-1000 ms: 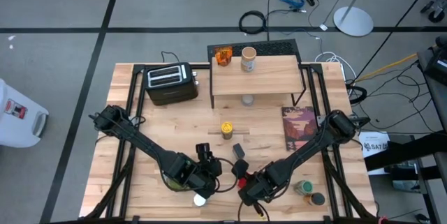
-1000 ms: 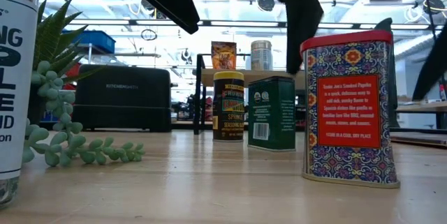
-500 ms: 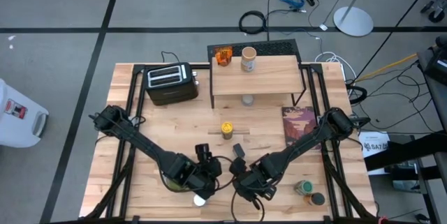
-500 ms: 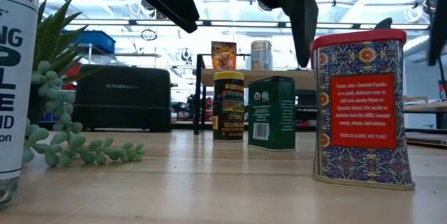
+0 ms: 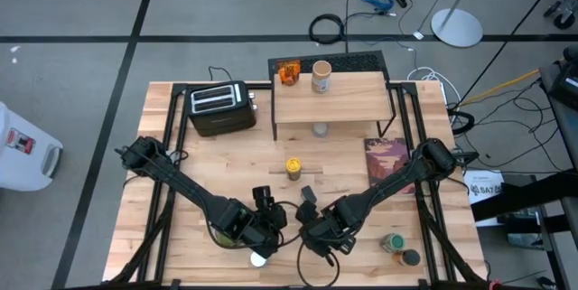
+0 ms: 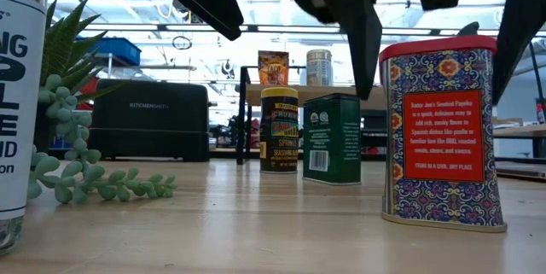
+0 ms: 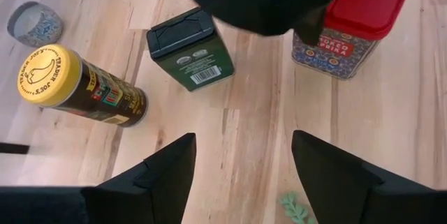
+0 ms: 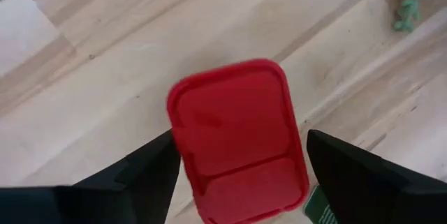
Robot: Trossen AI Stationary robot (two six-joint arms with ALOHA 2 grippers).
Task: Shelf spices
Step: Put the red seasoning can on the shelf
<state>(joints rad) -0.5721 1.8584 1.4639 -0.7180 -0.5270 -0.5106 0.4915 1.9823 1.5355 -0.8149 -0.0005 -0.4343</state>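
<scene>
Right hand [image 8: 237, 175]: fingers apart, straddling the upright red paprika tin [image 8: 237, 140], not clamped.
Left hand [image 7: 241, 161]: fingers apart, empty, hovering nearby over worktop [image 7: 230, 112].

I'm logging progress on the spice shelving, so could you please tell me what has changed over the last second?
The right gripper has closed a little and now hangs over the red tin, one open finger on each side, not yet gripping. The tin itself shifted slightly. The left gripper, green tin, yellow-lidded jar and the orange pouch and jar on the shelf stayed put.
</scene>
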